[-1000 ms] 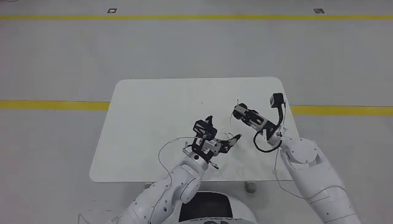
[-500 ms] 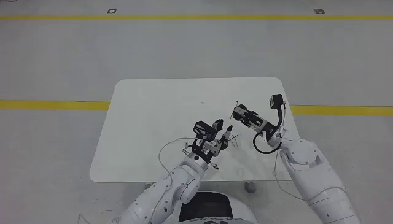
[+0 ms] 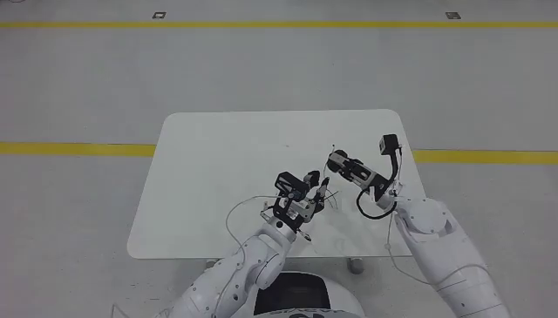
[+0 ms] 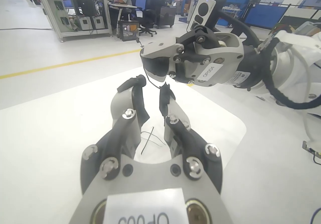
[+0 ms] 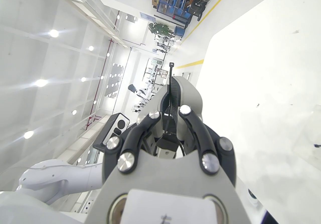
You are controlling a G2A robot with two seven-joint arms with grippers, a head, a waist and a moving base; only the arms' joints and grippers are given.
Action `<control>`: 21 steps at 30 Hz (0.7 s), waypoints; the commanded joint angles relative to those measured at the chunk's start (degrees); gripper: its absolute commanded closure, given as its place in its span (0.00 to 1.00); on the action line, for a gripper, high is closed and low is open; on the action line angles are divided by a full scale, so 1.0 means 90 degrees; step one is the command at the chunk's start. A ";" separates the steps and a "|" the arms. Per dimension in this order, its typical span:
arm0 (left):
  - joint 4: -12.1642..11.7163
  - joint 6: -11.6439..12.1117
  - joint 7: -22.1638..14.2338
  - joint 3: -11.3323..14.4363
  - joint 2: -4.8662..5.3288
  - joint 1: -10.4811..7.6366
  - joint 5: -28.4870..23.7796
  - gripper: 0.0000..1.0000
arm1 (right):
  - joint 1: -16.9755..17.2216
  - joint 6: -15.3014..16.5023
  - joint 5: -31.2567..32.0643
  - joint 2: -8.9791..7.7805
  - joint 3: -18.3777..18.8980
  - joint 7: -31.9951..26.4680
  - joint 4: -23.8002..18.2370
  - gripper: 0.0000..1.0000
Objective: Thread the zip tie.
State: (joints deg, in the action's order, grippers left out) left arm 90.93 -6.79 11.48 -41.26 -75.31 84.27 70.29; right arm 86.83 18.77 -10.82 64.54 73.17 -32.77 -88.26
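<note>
Right wrist view: right gripper (image 5: 172, 84) is clenching the black zip tie (image 5: 171, 69) above the white table (image 5: 250, 59), head end protruding past its fingertips, while the left gripper (image 4: 151, 87) is hovering just beside it, closing and empty; alignment appears to be the step in hand, the next move probably calling for fine tail-to-head guidance.

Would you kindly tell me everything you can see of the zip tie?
The zip tie is a thin black strap, plastic by its look, with a small square head at one end. The right hand is shut on it, the strap pinched between its fingers and the head poking just past the fingertips, with nothing through it. In the left wrist view the slim tail curves out of that hand towards one fingertip of the closing left hand; whether it touches there I cannot tell.
</note>
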 commanded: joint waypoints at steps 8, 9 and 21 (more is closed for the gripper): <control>-0.0010 -0.0008 0.0189 -0.0046 -0.0009 0.0021 -0.0037 0.91 | -0.0062 -0.0031 0.0024 0.0018 -0.0116 -0.0090 0.0019 1.00; -0.0008 -0.0015 0.0212 -0.0052 -0.0010 0.0028 -0.0042 0.92 | -0.0071 -0.0039 0.0024 0.0020 -0.0124 -0.0097 0.0028 1.00; -0.0013 -0.0031 0.0274 -0.0093 -0.0019 0.0061 -0.0064 0.94 | -0.0113 -0.0064 0.0003 0.0023 -0.0178 -0.0267 0.0076 1.00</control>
State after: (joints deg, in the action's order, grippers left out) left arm 90.84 -7.06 13.96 -42.08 -75.47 84.81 69.69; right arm 85.84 18.20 -10.73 64.75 71.60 -35.04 -87.60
